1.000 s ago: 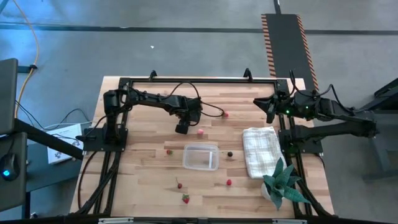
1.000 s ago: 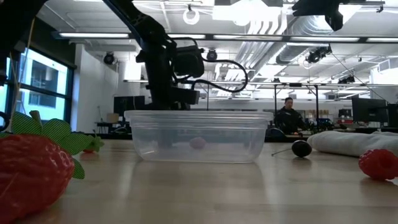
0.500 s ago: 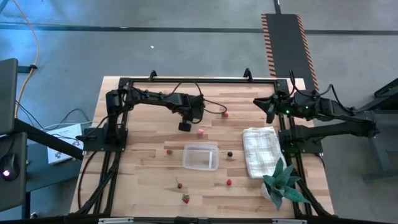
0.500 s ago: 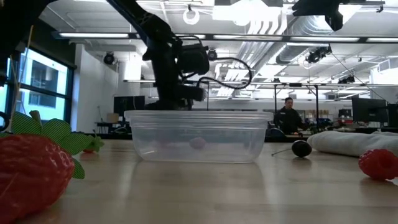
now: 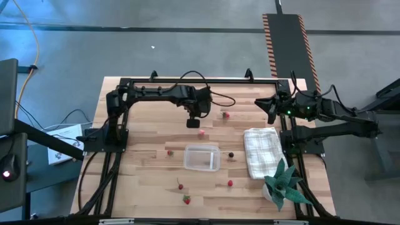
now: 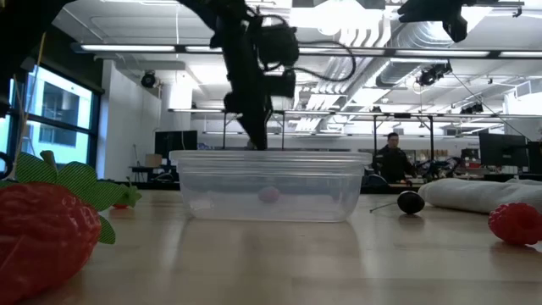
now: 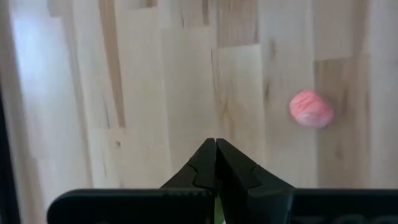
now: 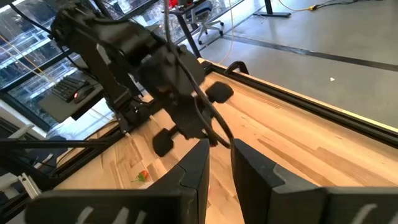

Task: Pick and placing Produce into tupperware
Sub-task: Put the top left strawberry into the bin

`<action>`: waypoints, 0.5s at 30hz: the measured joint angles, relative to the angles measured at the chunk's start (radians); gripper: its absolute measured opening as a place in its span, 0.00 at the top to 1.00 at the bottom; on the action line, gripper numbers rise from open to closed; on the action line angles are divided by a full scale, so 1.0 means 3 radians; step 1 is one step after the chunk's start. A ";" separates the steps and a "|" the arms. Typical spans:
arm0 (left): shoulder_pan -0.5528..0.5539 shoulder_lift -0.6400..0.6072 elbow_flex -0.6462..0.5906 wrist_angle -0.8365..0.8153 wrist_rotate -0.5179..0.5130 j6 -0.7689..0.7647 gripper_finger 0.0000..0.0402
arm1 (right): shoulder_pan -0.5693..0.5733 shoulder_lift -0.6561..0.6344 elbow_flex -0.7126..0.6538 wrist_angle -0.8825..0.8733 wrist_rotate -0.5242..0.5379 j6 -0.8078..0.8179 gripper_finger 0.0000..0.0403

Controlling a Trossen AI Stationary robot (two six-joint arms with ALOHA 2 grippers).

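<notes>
Going big to small: the table (image 5: 144, 169) has both arms at its back end. The right gripper (image 5: 272, 109) is parked at the far right corner, fingers slightly apart with nothing in them. The left gripper (image 5: 193, 123) is the one working. It hangs over the back middle of the table, just beside the pink piece (image 5: 202, 132), with its fingers pinched tight together and a small green thing between them. The wrist view shows bare wood under the tips and the pink one off to the side.

So I'd say we're at the very start, with the first pick in the gripper. The tub (image 5: 202, 157) sits mid-table and looks empty from above. Next move, I reckon: slide over the tub, spread the fingers, then go back over the pink piece, drop down and squeeze. It's tiny and roundish, so being off-centre could just flick it away.

Counts:
- arms: two
- cloth (image 5: 261, 152): one, right of the tub
- plant (image 5: 284, 184): one, front right
- tub: one
- produce: eight, seven loose on the wood and one in the left gripper. Five are red: one (image 5: 226, 114) at the back, one (image 5: 169, 152) left of the tub, three (image 5: 180, 186) (image 5: 186, 200) (image 5: 230, 183) in front of it. Then the pink one, and a dark berry (image 5: 230, 155) between tub and cloth.
</notes>
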 joint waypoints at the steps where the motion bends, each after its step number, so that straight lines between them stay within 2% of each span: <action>1: -0.0026 -0.0001 0.0081 -0.0083 -0.0008 -0.0042 1.00 | 0.0000 0.0000 0.0000 -0.0013 0.0000 -0.0001 0.85; 7: -0.0305 -0.0006 0.0515 -0.0520 -0.0086 -0.0360 1.00 | 0.0000 0.0001 0.0000 -0.0020 0.0000 -0.0019 0.85; 15: -0.0978 -0.0011 0.0808 -0.0778 -0.0119 -0.0995 1.00 | 0.0000 0.0001 0.0000 -0.0030 0.0000 -0.0027 0.85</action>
